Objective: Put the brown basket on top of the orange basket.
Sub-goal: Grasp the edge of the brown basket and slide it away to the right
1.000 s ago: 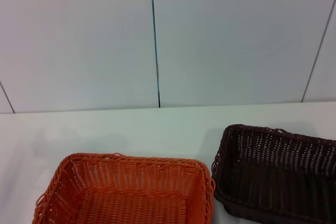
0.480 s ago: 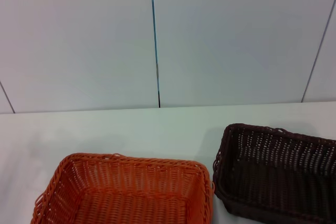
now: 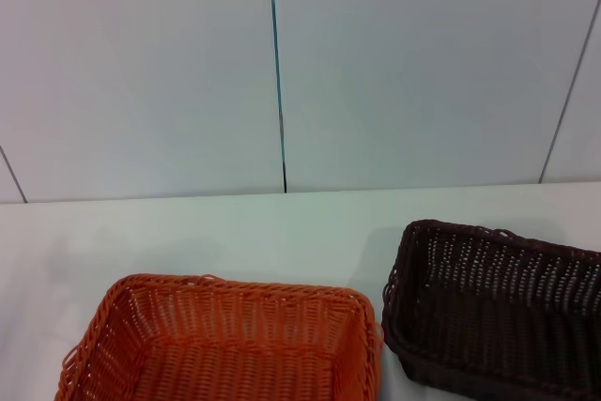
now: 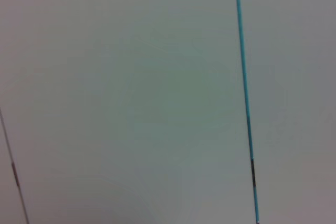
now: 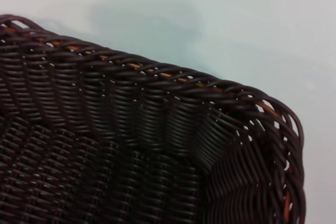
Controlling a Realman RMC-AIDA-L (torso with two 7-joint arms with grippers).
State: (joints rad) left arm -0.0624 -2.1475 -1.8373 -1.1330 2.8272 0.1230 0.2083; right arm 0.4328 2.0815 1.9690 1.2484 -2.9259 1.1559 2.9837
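Orange wicker fills the near left of your head view: the orange basket point(image 3: 221, 340) sits on the white worktop point(image 3: 235, 232), its braided rim running along the far side and its near part cut off by the frame edge. Just beside it, on the right, you have the brown basket point(image 3: 493, 312), its near left corner close to the orange basket's right wall; you cannot tell whether the two touch. The brown basket stands on the worktop, not on top of the orange one, and its right end runs out of the frame.

Your right wrist camera looks closely down into a corner of the brown basket point(image 5: 131, 145), with dark woven walls, a braided rim and pale worktop point(image 5: 236, 30) beyond it. No gripper fingers show there, so you cannot tell whether the right gripper is released or clenched.

Farther back, the worktop ends at a pale panelled wall point(image 3: 141, 72) with a thin blue seam point(image 3: 276, 63). Your left wrist camera shows only that wall point(image 4: 131, 98) and seam point(image 4: 244, 87); the left gripper is out of sight.
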